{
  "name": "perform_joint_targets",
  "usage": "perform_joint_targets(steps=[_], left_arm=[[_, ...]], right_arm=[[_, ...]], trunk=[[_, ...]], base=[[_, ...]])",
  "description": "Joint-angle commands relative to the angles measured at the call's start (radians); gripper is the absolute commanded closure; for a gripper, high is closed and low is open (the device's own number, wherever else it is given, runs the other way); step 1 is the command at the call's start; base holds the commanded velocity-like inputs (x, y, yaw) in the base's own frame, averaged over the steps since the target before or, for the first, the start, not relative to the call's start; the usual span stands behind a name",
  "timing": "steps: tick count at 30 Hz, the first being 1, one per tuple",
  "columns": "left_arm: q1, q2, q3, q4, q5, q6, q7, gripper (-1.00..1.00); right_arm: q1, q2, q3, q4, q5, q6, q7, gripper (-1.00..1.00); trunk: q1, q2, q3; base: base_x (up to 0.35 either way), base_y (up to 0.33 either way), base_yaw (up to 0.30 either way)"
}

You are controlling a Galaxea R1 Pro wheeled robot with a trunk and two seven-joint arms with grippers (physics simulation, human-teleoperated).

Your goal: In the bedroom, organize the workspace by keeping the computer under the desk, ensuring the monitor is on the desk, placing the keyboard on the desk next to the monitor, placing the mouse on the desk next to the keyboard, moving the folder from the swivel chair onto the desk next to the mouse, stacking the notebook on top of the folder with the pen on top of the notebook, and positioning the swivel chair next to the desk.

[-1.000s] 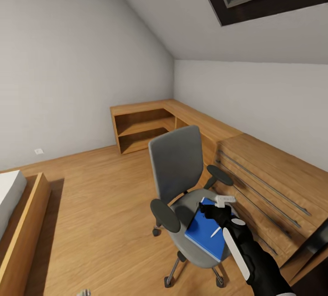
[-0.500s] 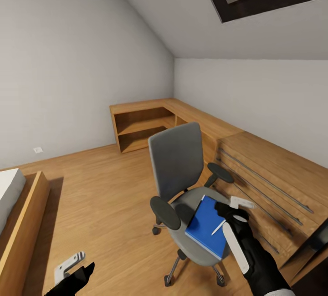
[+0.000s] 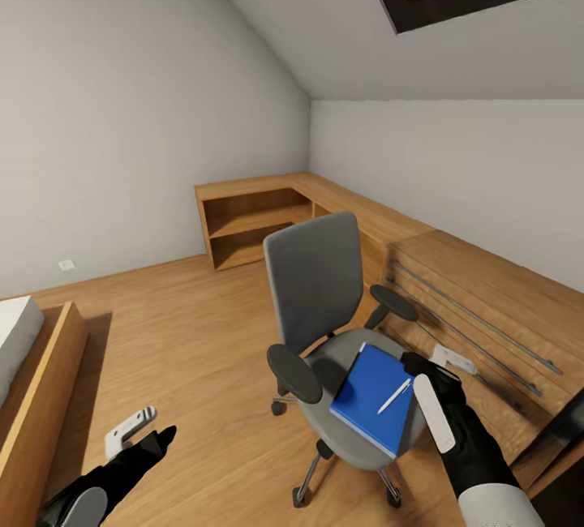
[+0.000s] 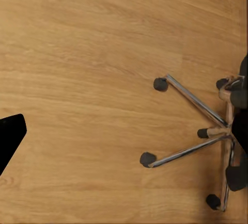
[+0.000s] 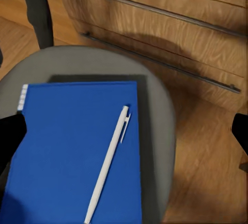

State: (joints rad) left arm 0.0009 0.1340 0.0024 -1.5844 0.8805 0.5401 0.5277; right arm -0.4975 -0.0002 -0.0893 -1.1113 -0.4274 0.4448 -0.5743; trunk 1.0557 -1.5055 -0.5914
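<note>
The swivel chair (image 3: 315, 284) stands mid-room on the wood floor, its back to the dresser corner. On its grey seat (image 5: 155, 79) lies the blue folder (image 3: 369, 397), with the white pen (image 3: 395, 395) lying loose on top of it; the folder (image 5: 77, 146) and pen (image 5: 108, 162) also fill the right wrist view. My right gripper (image 3: 434, 361) hovers at the seat's right edge beside the folder, open and holding nothing. Low at the left, my left gripper (image 3: 139, 434) is open over bare floor near the chair's chrome base (image 4: 206, 126). The computer, monitor, keyboard, mouse and notebook are out of view.
A light-wood dresser (image 3: 487, 308) with long rail handles runs along the right wall, close behind the chair. It joins open shelves (image 3: 251, 227) in the far corner. A bed frame (image 3: 40, 381) sits at the left. A dark edge (image 3: 568, 430) shows at the lower right.
My right gripper has slid right, off the folder to the seat's right edge. My left arm has come up into view at the lower left. The folder and pen stayed put.
</note>
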Motion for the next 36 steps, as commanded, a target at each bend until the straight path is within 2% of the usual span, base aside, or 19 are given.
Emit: perform_joint_targets(steps=[1, 2, 4, 9, 19, 26, 36], left_arm=[[-0.004, 0.0, 0.0, -0.002, 0.011, 0.003, 0.009, -1.0], [-0.008, 0.0, 0.001, -0.001, 0.012, 0.003, 0.01, -1.0], [-0.017, -0.003, 0.005, 0.004, 0.012, 0.002, 0.015, -1.0], [-0.02, -0.004, 0.009, 0.006, 0.005, -0.019, 0.017, -1.0], [-0.021, -0.003, 0.01, 0.007, -0.003, -0.043, 0.019, -1.0], [-0.021, -0.004, 0.009, 0.007, -0.004, -0.045, 0.019, -1.0], [-0.021, -0.002, 0.006, 0.023, -0.001, -0.043, 0.01, -1.0]], right_arm=[[-0.001, 0.001, -0.004, 0.0, -0.008, 0.005, -0.015, -1.0], [-0.002, 0.003, -0.007, 0.001, -0.009, 0.007, -0.028, -1.0], [-0.004, 0.014, -0.012, 0.015, -0.011, 0.022, -0.099, -1.0], [-0.004, 0.027, 0.011, 0.024, -0.009, 0.079, -0.129, -1.0], [-0.001, 0.033, 0.03, 0.026, -0.007, 0.104, -0.131, -1.0], [-0.001, 0.034, 0.062, 0.028, -0.008, 0.115, -0.13, -1.0], [-0.001, 0.034, 0.077, 0.028, -0.007, 0.117, -0.128, -1.0]], trunk=[[0.004, -0.008, -0.004], [0.008, -0.015, -0.007], [0.015, -0.029, -0.013], [0.035, -0.064, -0.029], [0.073, -0.134, -0.06], [0.1, -0.183, -0.082], [0.1, -0.183, -0.082]], base=[[0.0, 0.0, 0.0], [0.0, 0.0, 0.0], [0.0, 0.0, 0.0], [0.0, 0.0, 0.0], [0.0, 0.0, 0.0], [0.0, 0.0, 0.0], [0.01, 0.001, 0.0]])
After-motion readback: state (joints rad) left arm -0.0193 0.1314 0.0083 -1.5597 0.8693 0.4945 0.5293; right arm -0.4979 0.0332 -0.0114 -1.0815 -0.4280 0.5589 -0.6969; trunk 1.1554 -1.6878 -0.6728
